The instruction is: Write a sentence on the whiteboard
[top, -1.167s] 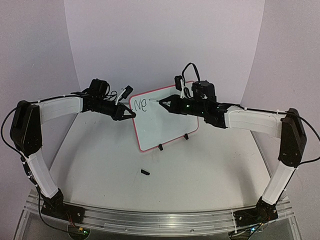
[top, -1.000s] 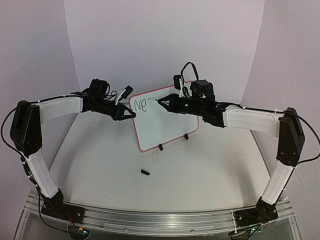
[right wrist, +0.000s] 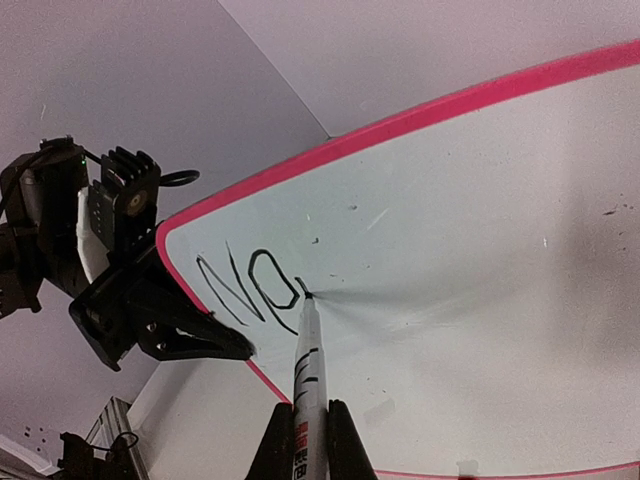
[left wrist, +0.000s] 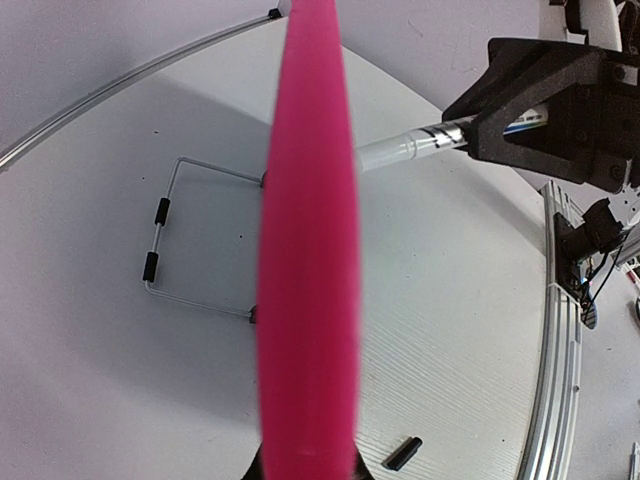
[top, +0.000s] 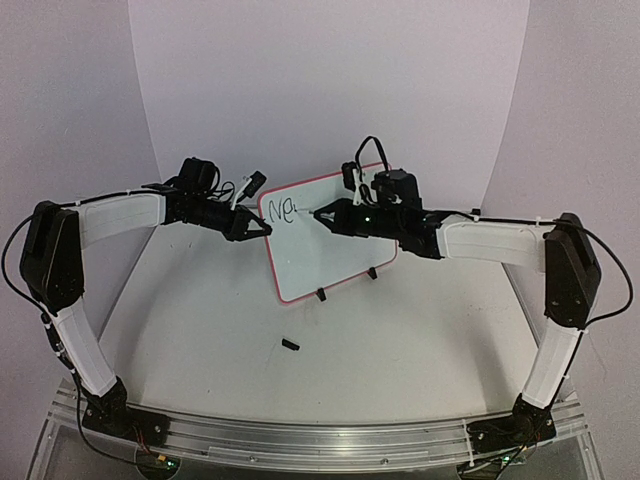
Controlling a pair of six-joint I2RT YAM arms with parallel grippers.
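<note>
Pinches the left frame of the whiteboard, propped on the worktop, in the left gripper jaws; clamps the marker in the right gripper jaws, with tip touching just beside the sentence. Risks tipping the board backward through heavy pressure, or smudging wet letters.

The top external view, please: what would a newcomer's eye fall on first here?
First, the pink-framed whiteboard standing in the middle of the table. The left hand clamps its left edge, while the right hand presses a marker tip to the board just right of the black lettering. A small black cap lies in front.
</note>
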